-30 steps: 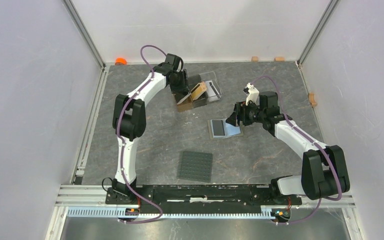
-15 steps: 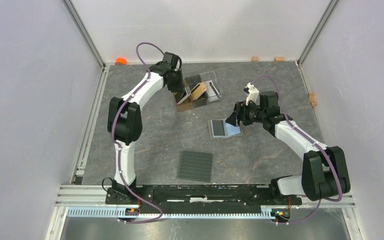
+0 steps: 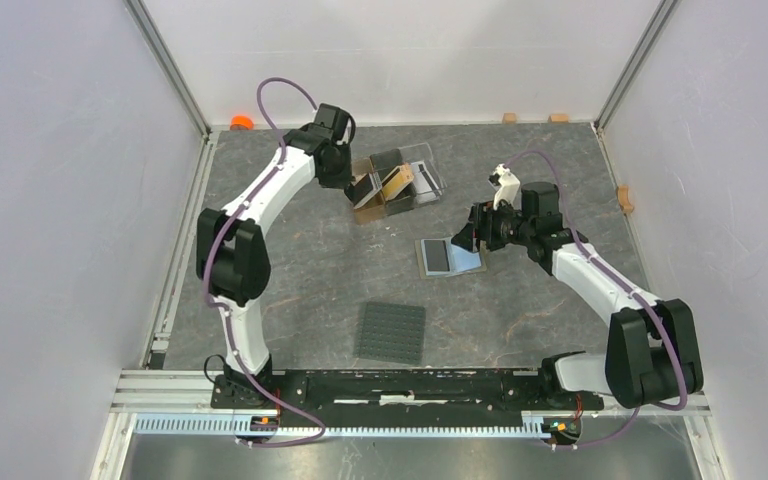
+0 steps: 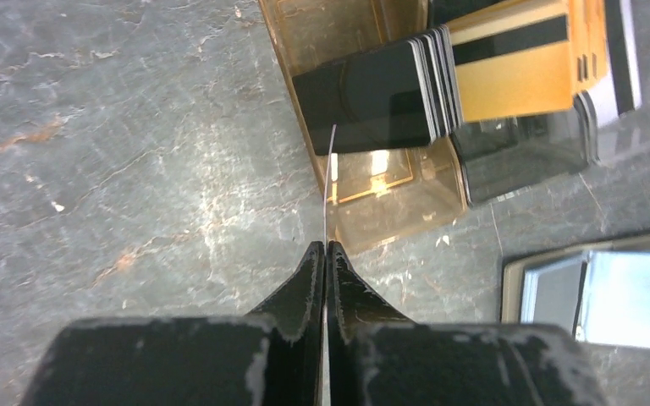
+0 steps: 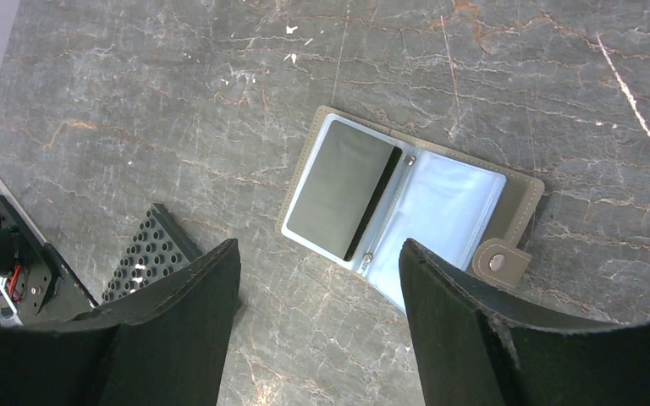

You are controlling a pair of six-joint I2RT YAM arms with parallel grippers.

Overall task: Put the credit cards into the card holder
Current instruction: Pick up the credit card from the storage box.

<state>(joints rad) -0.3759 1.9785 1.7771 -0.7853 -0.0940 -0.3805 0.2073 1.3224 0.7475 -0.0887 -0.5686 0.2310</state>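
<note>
The card holder (image 3: 450, 256) lies open on the table, clear pockets up, with a dark card (image 5: 343, 188) in its left pocket and its snap tab (image 5: 498, 262) at the right. My left gripper (image 4: 326, 246) is shut on a thin card (image 4: 330, 182) seen edge-on, just left of the clear stand (image 4: 372, 182). In the top view this gripper (image 3: 358, 190) is at the stand's left end. Black cards (image 4: 372, 97) and a gold-orange card (image 4: 512, 72) stand in the stand's slots. My right gripper (image 5: 317, 254) is open and empty, above the card holder's right side (image 3: 468, 238).
The dark grey studded mat (image 3: 391, 332) lies near the front, also in the right wrist view (image 5: 148, 249). An orange object (image 3: 242, 122) sits at the back left corner. Small wooden blocks (image 3: 509, 117) lie along the back and right walls.
My left arm has swung to the left and its gripper has shifted slightly left beside the stand, now shut on the card. The right arm and the card holder have not moved.
</note>
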